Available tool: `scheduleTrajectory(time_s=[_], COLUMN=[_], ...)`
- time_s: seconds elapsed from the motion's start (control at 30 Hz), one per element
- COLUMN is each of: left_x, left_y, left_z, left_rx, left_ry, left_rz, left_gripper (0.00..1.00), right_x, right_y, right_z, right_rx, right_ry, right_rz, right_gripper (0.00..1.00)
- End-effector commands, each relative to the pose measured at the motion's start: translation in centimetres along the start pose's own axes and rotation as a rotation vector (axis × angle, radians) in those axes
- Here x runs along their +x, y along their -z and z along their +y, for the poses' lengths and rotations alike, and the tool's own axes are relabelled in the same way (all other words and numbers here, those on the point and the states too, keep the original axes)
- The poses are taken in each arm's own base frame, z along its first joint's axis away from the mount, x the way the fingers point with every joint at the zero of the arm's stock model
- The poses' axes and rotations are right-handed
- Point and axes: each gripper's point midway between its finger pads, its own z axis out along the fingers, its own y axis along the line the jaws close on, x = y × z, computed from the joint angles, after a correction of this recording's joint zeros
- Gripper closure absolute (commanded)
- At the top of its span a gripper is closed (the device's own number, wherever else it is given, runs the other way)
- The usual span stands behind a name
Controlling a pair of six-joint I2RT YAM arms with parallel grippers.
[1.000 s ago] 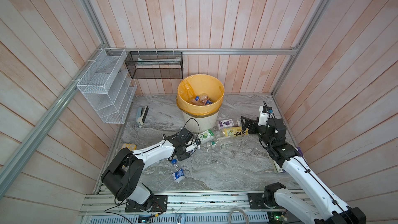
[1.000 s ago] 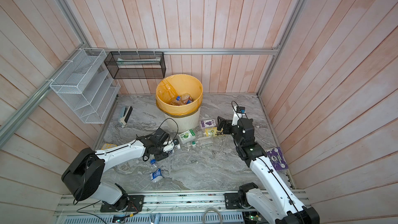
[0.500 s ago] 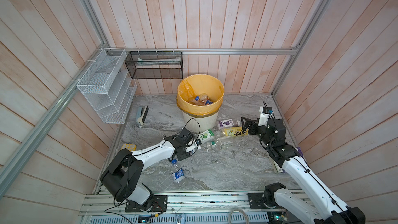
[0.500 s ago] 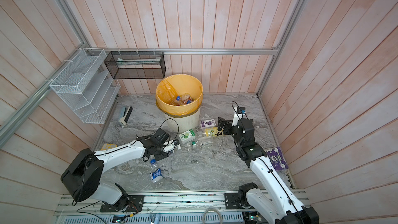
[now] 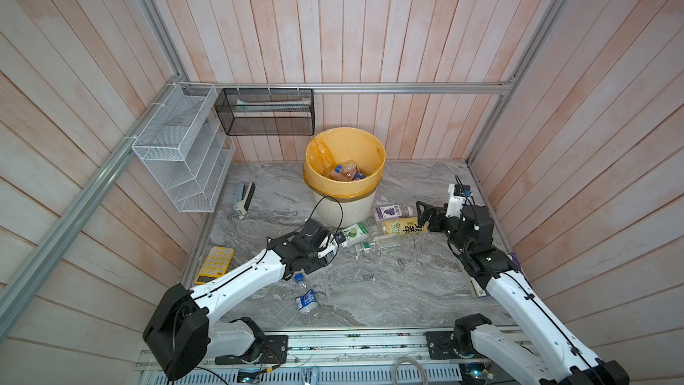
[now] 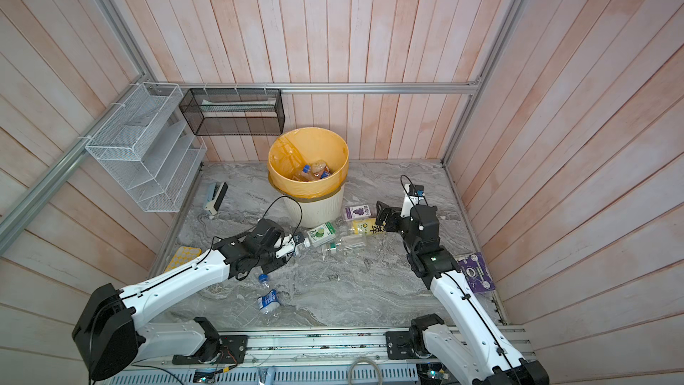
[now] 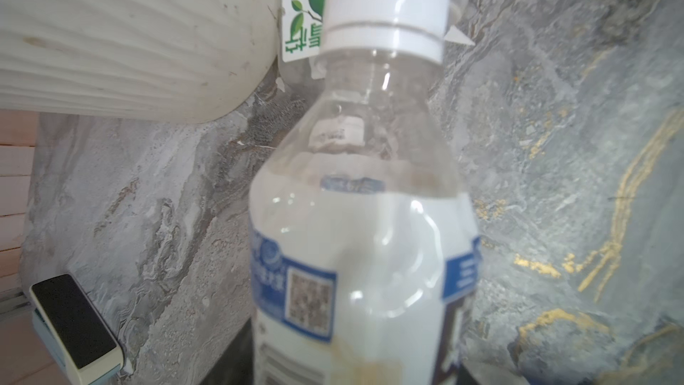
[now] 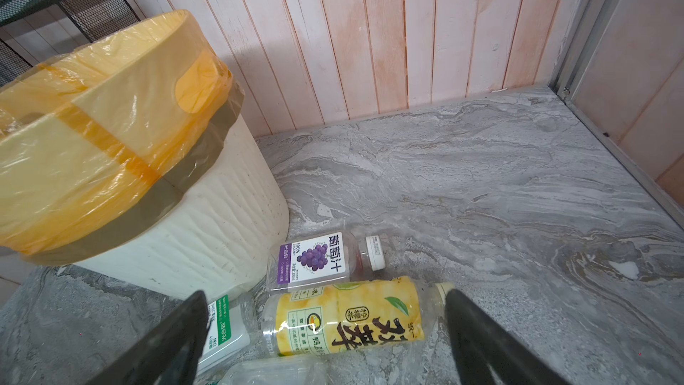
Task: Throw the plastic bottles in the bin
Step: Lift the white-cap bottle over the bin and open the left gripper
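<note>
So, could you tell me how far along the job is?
Done: a few bottles lie in the bin. In hand: the left hand is shut on a white-capped bottle. Left: the yellow bottle by the open right hand, purple bottle, green-labelled bottle, clear bottle, blue-labelled bottle.

Grey marble tabletop [image 5: 388, 283] with bin [image 5: 355, 211], loose plastic bottles [image 5: 401, 225], stapler [image 5: 244, 196], calculator [image 5: 216, 262]

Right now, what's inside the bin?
A small pile of bottles lies at the bottom of the bin, one with a blue cap, against the yellow liner. Anything beneath that pile is covered.
</note>
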Motion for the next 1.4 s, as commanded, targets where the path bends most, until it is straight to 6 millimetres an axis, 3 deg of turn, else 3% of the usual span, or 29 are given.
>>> scheduleTrajectory(time_s=[0.0, 0.23, 0.47, 0.63, 0.83, 0.93, 1.07, 1.1, 1.17, 1.23, 1.37], left_x=[-2.2, -5.1, -5.9, -6.3, -8.8, -12.8, -19.9, -21.3, -23.4, -24.3, -24.6], left_y=[3.2, 11.3, 20.1, 23.7, 25.4, 24.6, 22.7, 22.1, 20.8, 19.5, 20.2], left_z=[1.6, 5.8, 10.0, 10.8, 12.2, 15.1, 20.4, 21.1, 22.8, 23.8, 24.2], left_rx=[-0.052, -0.222, -0.402, -0.425, -0.431, -0.401, -0.264, -0.241, -0.220, -0.215, -0.234], left_ry=[0.087, 0.246, 0.433, 0.533, 0.583, 0.562, 0.591, 0.586, 0.620, 0.652, 0.673], left_rz=[-0.118, -0.428, -0.735, -0.919, -1.091, -1.071, -0.998, -0.986, -0.956, -0.918, -0.974], left_gripper=[0.51, 0.48, 0.45, 0.44, 0.41, 0.41, 0.36, 0.34, 0.15, 0.00, 0.00], right_x=[0.5, 0.5, 1.3, 2.7, 3.8, 3.7, 3.4, 3.4, 3.3, 3.4, 3.5], right_y=[0.2, 0.5, 0.8, 1.1, 1.6, 1.6, 1.4, 1.5, 1.9, 2.3, 2.8], right_z=[-0.6, -0.7, -1.1, -1.5, -0.4, 0.4, 1.6, 1.6, 1.6, 1.5, 0.7], right_rx=[0.023, 0.025, 0.034, 0.039, -0.031, -0.076, -0.135, -0.136, -0.135, -0.129, -0.088], right_ry=[-0.004, -0.010, -0.027, -0.050, -0.047, -0.039, -0.028, -0.026, -0.022, -0.017, -0.007], right_rz=[0.007, 0.006, 0.019, 0.044, 0.082, 0.092, 0.105, 0.107, 0.101, 0.098, 0.097], right_gripper=[0.01, 0.01, 0.01, 0.01, 0.01, 0.01, 0.01, 0.01, 0.01, 0.01, 0.01])
